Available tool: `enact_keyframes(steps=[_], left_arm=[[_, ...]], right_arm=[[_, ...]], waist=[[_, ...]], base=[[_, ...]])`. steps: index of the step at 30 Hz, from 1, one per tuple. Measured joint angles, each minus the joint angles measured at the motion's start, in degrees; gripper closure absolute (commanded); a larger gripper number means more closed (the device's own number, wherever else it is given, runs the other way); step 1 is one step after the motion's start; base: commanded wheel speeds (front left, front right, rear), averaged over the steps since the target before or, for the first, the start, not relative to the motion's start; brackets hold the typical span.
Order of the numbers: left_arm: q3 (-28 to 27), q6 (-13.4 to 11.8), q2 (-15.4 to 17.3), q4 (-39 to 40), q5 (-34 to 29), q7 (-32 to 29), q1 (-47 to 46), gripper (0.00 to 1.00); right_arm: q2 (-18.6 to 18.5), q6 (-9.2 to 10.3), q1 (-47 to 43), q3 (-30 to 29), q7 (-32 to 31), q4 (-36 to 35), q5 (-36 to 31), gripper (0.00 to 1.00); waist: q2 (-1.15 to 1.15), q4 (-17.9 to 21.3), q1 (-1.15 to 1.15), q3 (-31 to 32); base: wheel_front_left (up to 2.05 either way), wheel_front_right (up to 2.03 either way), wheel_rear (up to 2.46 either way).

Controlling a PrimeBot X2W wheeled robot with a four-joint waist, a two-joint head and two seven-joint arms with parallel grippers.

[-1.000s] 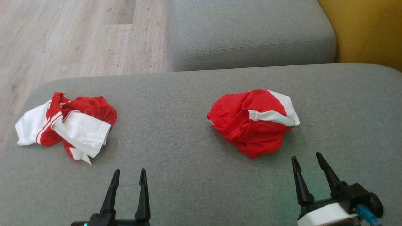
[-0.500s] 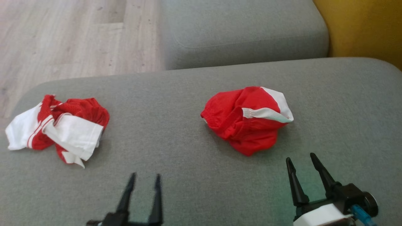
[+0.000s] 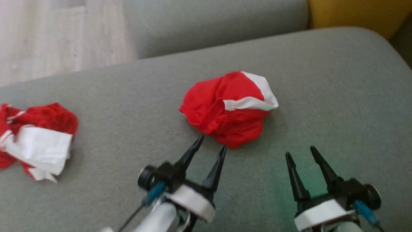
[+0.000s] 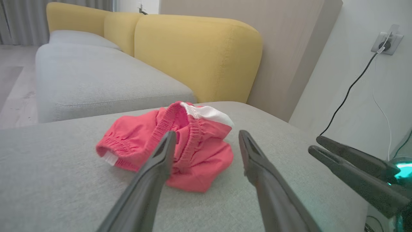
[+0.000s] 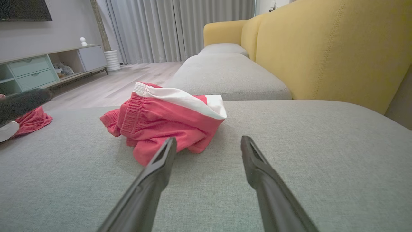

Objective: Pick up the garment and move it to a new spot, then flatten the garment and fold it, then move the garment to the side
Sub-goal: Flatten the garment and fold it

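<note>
Pushing the left gripper (image 3: 212, 142) up and to the right across the seat (image 3: 322, 80), well beyond its spot of a second ago at the lower edge of the head view, and bringing its tips just beside the near edge of the garment (image 3: 227, 108). Keeping those fingers spread wide, gripping nothing. Framing the red heap between them in the left wrist view, perhaps brushing the cloth with one tip, though hard to judge through the blur. Holding the right gripper (image 3: 299, 151) at the lower right much as before, fingers likewise parted and empty, hovering near the garment's right side but apart from it. Leaving the garment crumpled near the middle of the seat, red with a white band on top, elastic waistband showing in the left wrist view, in the same heap as a second ago. Swinging the head camera right and down, so sliding the whole picture left. Showing the second garment (image 3: 35, 141), red and white, now at the far left edge and partly cut off. Showing less of the floor (image 3: 48, 38) and squeezing the yellow backrest (image 3: 354, 13) into the top right corner. Catching the right gripper's fingers at the right edge of the left wrist view, beside a green glow.
</note>
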State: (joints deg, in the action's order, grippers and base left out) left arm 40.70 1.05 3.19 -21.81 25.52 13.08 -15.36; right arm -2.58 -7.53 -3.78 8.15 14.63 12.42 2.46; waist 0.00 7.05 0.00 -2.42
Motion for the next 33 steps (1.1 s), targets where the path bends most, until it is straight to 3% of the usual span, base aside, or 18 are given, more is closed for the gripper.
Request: enact_keyframes(steps=[14,24,31,32,33], left_arm=[[3.91,-1.09,-0.24,-8.86,11.61,-2.49,-13.04,0.0],[3.79,-2.05,-0.31,-15.93,14.01,-2.48,-17.47,0.0],[4.37,-0.94,-0.38,-17.81,16.72,-1.85,-19.88,0.0],[4.7,-0.56,-0.4,-18.31,17.18,-1.91,-19.96,0.06],[5.13,-0.47,-0.4,-18.76,17.61,-1.91,-19.96,0.24]], right_arm=[[0.0,0.0,2.9,0.75,0.0,-0.37,0.58,0.0],[0.0,0.0,3.58,2.01,0.0,-0.32,1.25,0.0],[-0.01,0.0,3.77,2.2,0.0,0.02,1.6,0.0],[-0.01,0.0,3.77,2.22,0.0,0.08,1.6,0.0],[-0.01,0.0,3.77,2.22,0.0,0.08,1.6,0.0]], waist=[[0.0,6.56,0.0,-5.51],[0.0,8.69,0.0,-6.27],[0.0,10.08,0.0,-6.01],[0.0,10.24,0.0,-5.93],[0.0,10.42,0.0,-5.83]], base=[[0.0,0.0,0.0],[0.0,0.0,0.0],[0.0,0.0,0.0],[0.0,0.0,0.0],[0.0,0.0,0.0]])
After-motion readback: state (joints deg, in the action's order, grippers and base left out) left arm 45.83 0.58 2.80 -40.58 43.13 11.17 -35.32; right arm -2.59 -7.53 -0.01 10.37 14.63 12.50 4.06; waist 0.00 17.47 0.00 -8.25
